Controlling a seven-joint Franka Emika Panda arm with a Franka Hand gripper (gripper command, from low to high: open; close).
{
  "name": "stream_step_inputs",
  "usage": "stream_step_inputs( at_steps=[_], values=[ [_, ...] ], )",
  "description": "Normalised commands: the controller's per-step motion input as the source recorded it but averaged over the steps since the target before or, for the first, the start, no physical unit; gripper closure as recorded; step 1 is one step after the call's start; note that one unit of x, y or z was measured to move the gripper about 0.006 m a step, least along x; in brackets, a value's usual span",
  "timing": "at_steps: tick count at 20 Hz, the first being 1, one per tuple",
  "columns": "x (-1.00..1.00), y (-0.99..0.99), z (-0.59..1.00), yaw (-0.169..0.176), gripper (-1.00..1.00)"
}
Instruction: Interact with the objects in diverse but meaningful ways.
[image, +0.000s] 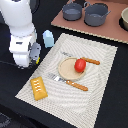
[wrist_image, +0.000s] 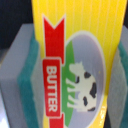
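Note:
In the wrist view a flat yellow box (wrist_image: 75, 30) with a red "BUTTER" ribbon and a cow fills the frame. It sits between my gripper (wrist_image: 75, 70)'s green pads (wrist_image: 29, 85), which press on both its sides. In the exterior view the gripper (image: 34, 54) hangs over the black table at the placemat's left edge, and the box is hidden by the hand. A red tomato (image: 80, 65) rests on a tan plate (image: 66, 70). A light blue house-shaped carton (image: 48, 38) stands near the arm. An orange ridged block (image: 39, 87) lies on the mat's near corner.
A beige placemat (image: 100, 95) carries a knife (image: 90, 61) and a fork (image: 69, 82) beside the plate. Two grey pots (image: 72, 11) (image: 96, 14) stand on a brown board (image: 107, 31) at the back. A bowl edge (image: 125, 19) shows at the exterior view's right.

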Motion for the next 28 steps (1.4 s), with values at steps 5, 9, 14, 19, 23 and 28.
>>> stream_step_inputs(
  at_steps=[5, 9, 14, 19, 23, 28],
  values=[
    [0.96, 0.48, 1.0, 0.012, 1.0],
    [1.0, 0.45, 0.95, 0.007, 1.0],
    [1.0, 0.41, 0.56, 0.0, 1.0],
    [1.0, 0.46, 0.32, 0.0, 1.0],
    [0.97, 0.56, 0.25, 0.0, 1.0],
    [0.95, 0.61, 0.23, 0.0, 1.0]
  ],
)
